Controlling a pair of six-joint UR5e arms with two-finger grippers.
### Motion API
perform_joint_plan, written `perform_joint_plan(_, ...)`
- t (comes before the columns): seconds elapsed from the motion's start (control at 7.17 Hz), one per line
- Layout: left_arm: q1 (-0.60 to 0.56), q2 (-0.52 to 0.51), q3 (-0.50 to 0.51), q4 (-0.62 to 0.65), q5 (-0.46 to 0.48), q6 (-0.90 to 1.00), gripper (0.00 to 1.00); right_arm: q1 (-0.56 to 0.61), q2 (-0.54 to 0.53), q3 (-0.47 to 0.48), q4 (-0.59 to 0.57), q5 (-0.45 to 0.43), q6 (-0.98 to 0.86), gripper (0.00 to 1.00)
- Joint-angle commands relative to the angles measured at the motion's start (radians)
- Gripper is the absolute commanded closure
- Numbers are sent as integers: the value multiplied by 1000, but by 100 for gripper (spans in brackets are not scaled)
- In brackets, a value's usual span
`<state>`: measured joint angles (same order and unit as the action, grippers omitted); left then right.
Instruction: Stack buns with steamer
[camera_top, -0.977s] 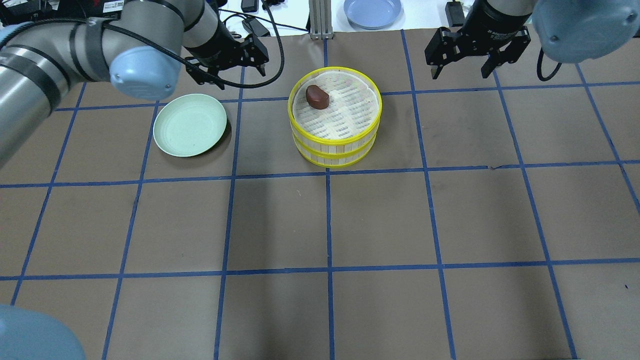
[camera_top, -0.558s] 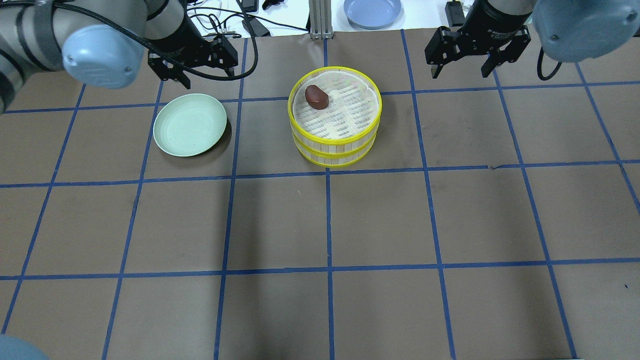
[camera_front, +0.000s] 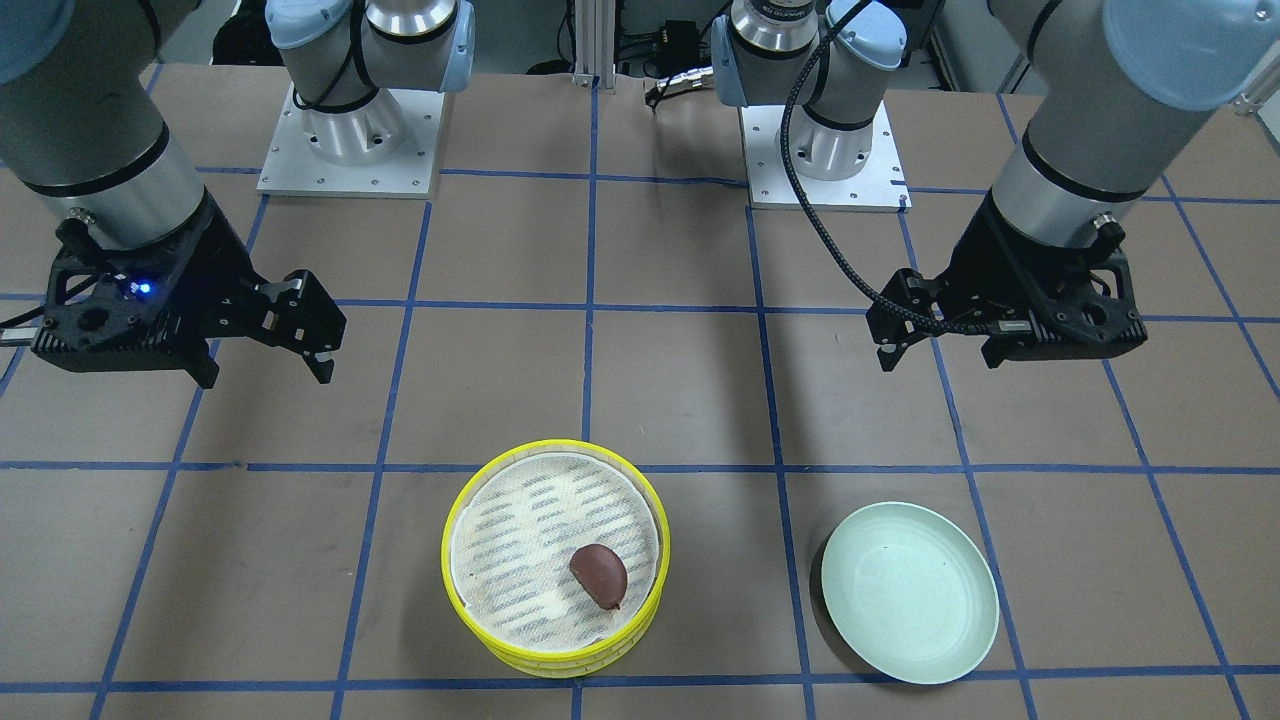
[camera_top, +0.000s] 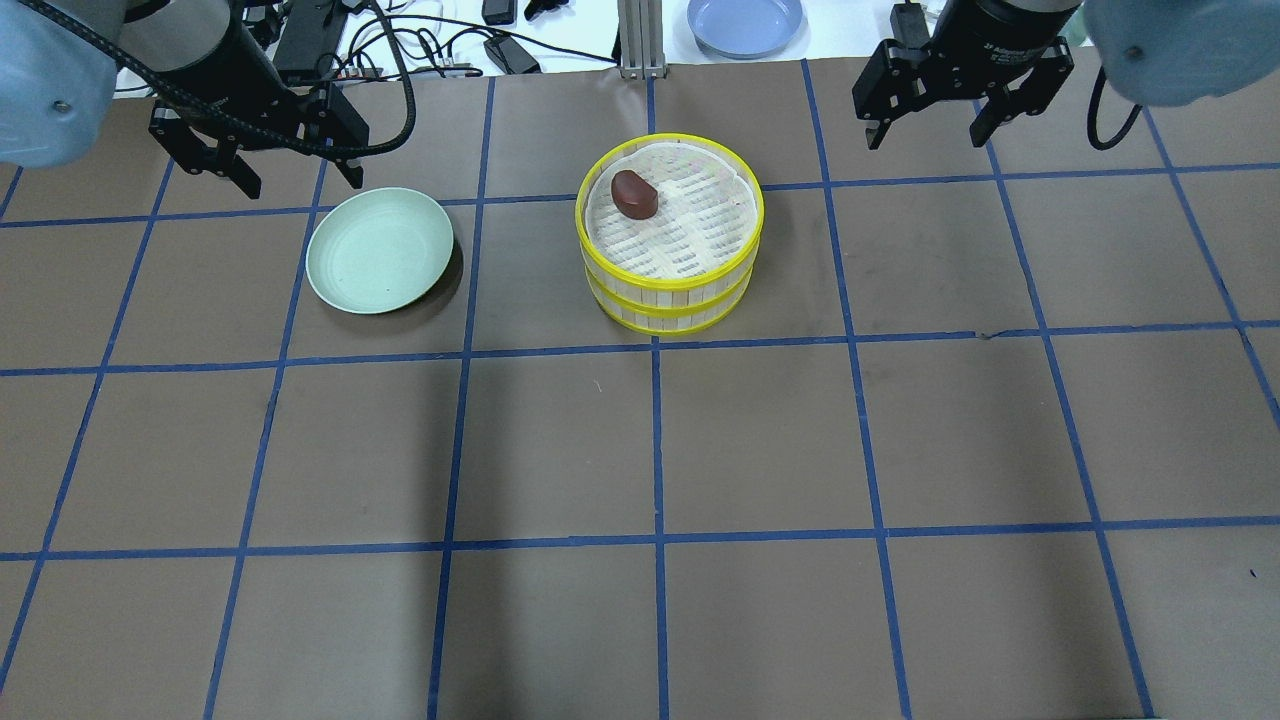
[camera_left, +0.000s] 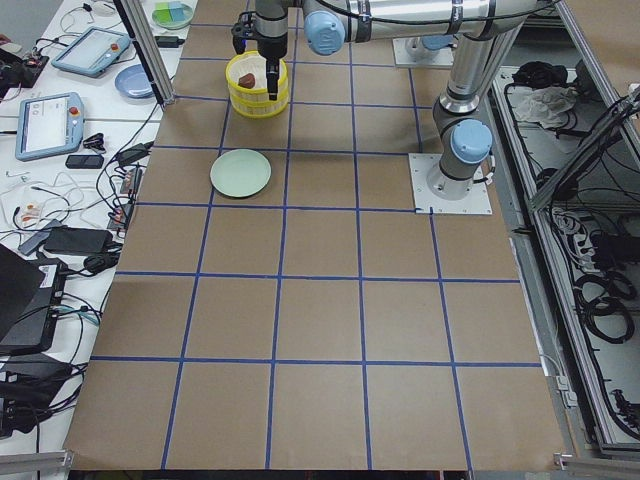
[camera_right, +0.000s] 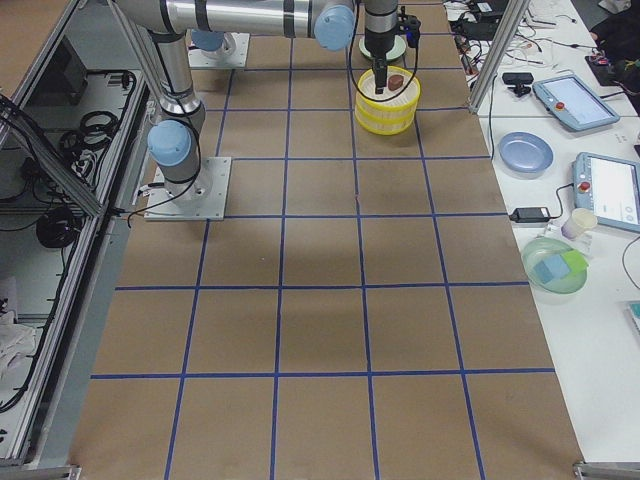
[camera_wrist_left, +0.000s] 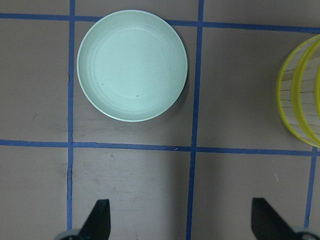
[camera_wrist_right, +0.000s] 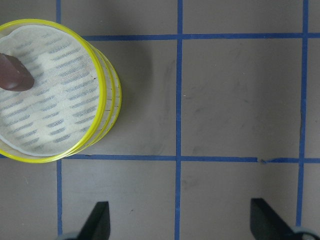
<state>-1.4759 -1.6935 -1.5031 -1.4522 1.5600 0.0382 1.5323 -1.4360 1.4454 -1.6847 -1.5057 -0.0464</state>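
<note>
The steamer (camera_top: 668, 298) is two yellow-rimmed trays stacked at the table's middle far side. The dark reddish-brown bun (camera_top: 634, 194) lies on the top tray's white mesh, near its left far edge; it also shows in the front view (camera_front: 598, 574) and the right wrist view (camera_wrist_right: 12, 73). The pale cream bun is not in view. My left gripper (camera_top: 300, 180) is open and empty, in the air just beyond the green plate. My right gripper (camera_top: 925, 138) is open and empty, in the air to the right of the steamer and beyond it.
A plain pale green plate (camera_top: 380, 250) lies empty to the left of the steamer, also in the left wrist view (camera_wrist_left: 132, 65). A blue plate (camera_top: 745, 22) and cables lie beyond the table's far edge. Blue tape lines cross the brown table.
My left gripper has swung left, away from the steamer, to a spot beyond the green plate's left side. My right gripper has barely moved. The steamer and bun are unmoved.
</note>
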Motion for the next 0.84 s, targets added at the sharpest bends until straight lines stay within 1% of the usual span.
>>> perform_joint_plan(0.0,9,-8,-32,7,5,0,0,5,-23,-48,112,-45,7,0)
perform_joint_plan(0.14,11,-6,-35,16,3,0,0,17,-41,-59,150,-50,25,0)
perform_joint_plan(0.28,11,-5,-36,18,2,0,0,53,-37,-59,148,-56,83,0)
perform_joint_plan(0.42,8,-5,-36,24,3,0,0,63,-32,-59,146,-85,83,0)
perform_joint_plan(0.7,0,5,-31,39,0,0,0,63,-30,-59,146,-93,82,0)
